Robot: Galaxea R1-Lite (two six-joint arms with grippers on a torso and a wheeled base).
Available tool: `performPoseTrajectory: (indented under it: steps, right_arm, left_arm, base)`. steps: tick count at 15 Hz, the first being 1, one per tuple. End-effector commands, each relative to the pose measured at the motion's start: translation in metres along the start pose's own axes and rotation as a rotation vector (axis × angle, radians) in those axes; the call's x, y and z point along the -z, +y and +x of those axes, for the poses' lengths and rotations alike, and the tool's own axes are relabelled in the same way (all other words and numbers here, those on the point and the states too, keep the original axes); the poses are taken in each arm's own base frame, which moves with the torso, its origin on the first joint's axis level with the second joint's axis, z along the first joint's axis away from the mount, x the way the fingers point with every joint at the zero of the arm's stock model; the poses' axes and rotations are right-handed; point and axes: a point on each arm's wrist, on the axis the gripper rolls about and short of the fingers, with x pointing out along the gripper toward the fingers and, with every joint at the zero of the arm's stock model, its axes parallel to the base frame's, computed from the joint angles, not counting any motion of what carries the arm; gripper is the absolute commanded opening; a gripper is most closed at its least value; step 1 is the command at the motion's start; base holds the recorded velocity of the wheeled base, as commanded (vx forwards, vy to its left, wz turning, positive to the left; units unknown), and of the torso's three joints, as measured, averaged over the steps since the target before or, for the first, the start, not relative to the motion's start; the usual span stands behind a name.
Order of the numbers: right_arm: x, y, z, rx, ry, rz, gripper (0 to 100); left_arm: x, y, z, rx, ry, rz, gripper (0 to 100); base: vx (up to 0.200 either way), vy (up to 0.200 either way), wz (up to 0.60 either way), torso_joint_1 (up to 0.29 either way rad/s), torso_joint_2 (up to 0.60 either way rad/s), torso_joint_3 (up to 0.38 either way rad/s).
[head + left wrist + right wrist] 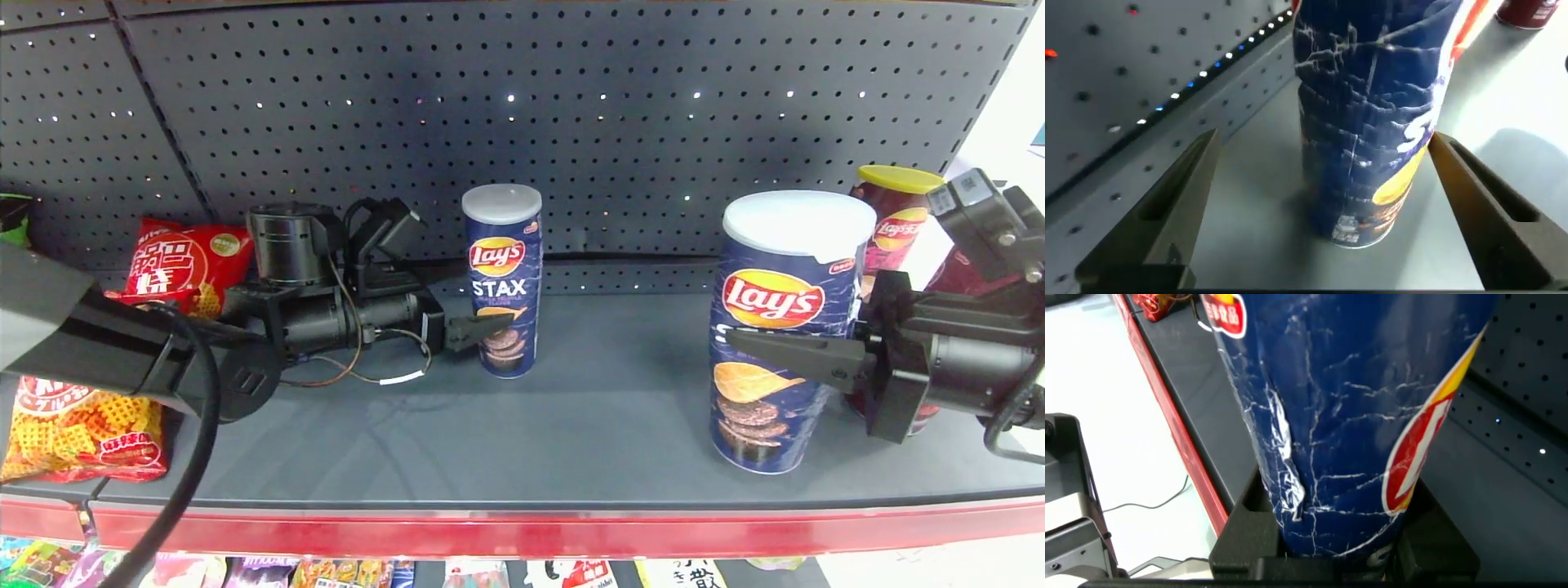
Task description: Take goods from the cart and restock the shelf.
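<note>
1st chip can point(501, 278) upright on shelf point(604, 425), mid-back; my L fingers point(483, 325) wide open either side, no contact. R fingers point(739, 339) clamped on 2nd can point(771, 408), front-right; seated or not, can't tell. Release prob. still to do.

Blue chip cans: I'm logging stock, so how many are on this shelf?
2. One can stands at centre, between the left gripper's open fingers; the other can is front right, clamped in the right gripper. More may hide behind it.
</note>
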Motion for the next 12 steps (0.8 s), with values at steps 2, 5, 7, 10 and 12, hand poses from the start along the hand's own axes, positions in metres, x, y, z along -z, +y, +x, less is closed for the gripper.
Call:
performPoseTrajectory:
  steps: [2, 5, 7, 10, 12]
  right_arm:
    - [0.001, -0.001, 0.003, -0.002, 0.007, 0.004, 0]
    - [0.002, -0.001, 0.003, -0.004, 0.008, 0.005, 0]
    - [0.001, -0.001, 0.003, -0.003, 0.006, 0.004, 0]
    - [0.002, -0.002, 0.004, -0.004, 0.009, 0.006, 0]
    - [0.002, -0.002, 0.004, -0.003, 0.009, 0.006, 0]
  left_arm:
    - [-0.001, -0.003, 0.01, 0.02, -0.005, 0.005, 100]
    - [0.001, -0.001, 0.018, 0.028, -0.007, -0.004, 100]
    - [0.001, -0.003, 0.022, 0.036, -0.009, -0.001, 100]
    - [0.001, -0.004, 0.023, 0.038, -0.007, -0.002, 0]
    - [0.002, -0.004, 0.023, 0.038, -0.007, -0.002, 0]
  base:
    - [0.0, 0.0, 0.0, 0.0, 0.0, 0.0]
    - [0.0, 0.0, 0.0, 0.0, 0.0, 0.0]
    - [0.0, 0.0, 0.0, 0.0, 0.0, 0.0]
    - [0.0, 0.0, 0.0, 0.0, 0.0, 0.0]
    - [0.0, 0.0, 0.0, 0.0, 0.0, 0.0]
